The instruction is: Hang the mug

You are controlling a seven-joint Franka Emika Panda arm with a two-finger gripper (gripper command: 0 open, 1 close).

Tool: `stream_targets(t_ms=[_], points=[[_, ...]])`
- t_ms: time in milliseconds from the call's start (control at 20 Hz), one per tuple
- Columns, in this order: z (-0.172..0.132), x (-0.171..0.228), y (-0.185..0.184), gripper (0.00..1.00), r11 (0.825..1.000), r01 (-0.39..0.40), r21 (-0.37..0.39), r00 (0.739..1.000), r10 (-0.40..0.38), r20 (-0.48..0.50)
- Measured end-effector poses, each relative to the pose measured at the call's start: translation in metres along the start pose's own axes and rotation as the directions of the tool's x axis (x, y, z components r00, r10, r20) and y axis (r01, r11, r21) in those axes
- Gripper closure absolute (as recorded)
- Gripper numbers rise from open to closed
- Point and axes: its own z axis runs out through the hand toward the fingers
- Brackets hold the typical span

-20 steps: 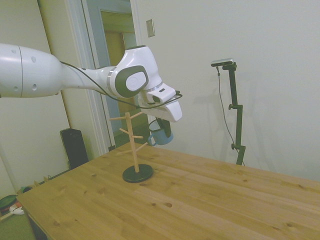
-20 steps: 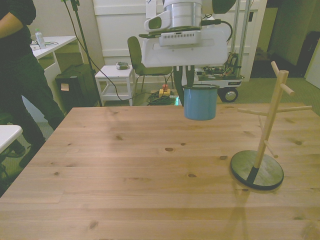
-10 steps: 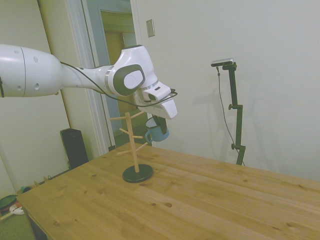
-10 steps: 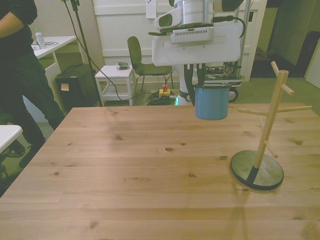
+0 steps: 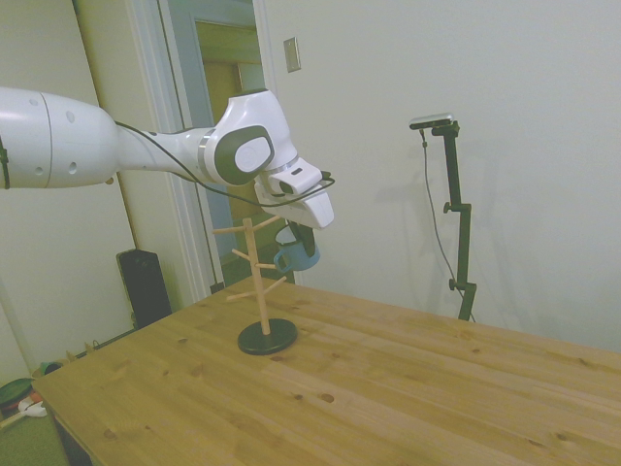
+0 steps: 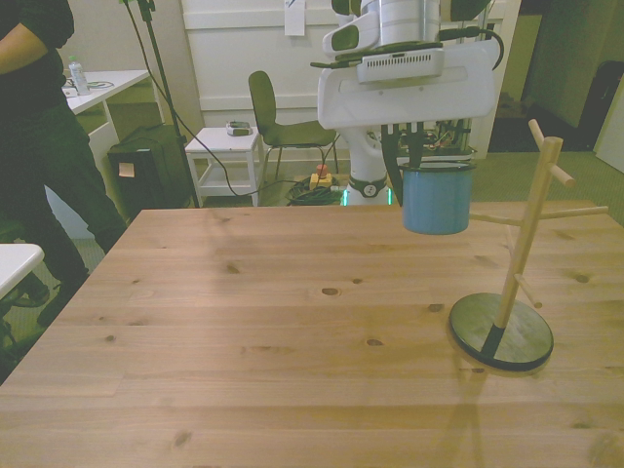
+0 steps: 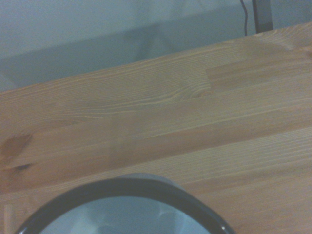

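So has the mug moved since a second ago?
Yes. In the front view the mug, held in the gripper, has shifted toward the front view's right, closing on the wooden peg stand, which stayed put.

- We see the table (image 6: 244, 331) as pale knotty wood planks with a smooth, faintly satin finish.
- The mug (image 6: 437, 199) looks like enamelled metal to us, light blue and smooth with a dark rim.
- The peg stand (image 6: 524, 244) is bare light wood on a dark shiny base.
- The arm's shell (image 5: 58, 136) reads as glossy white plastic.
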Motion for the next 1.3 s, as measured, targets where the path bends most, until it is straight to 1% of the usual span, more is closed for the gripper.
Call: stream_targets(t_ms=[450, 800, 1100, 1300], points=[[0.012, -0.008, -0.013, 1.0, 1.0, -0.013, 0.008, 1.0, 0.013, 0.003], [0.033, -0.004, -0.019, 1.0, 1.0, -0.024, 0.0, 1.0, 0.024, 0.006], [0.029, -0.016, -0.033, 1.0, 1.0, -0.013, 0.015, 1.0, 0.013, 0.009], [0.033, -0.027, -0.041, 1.0, 1.0, -0.007, 0.013, 1.0, 0.007, 0.018]])
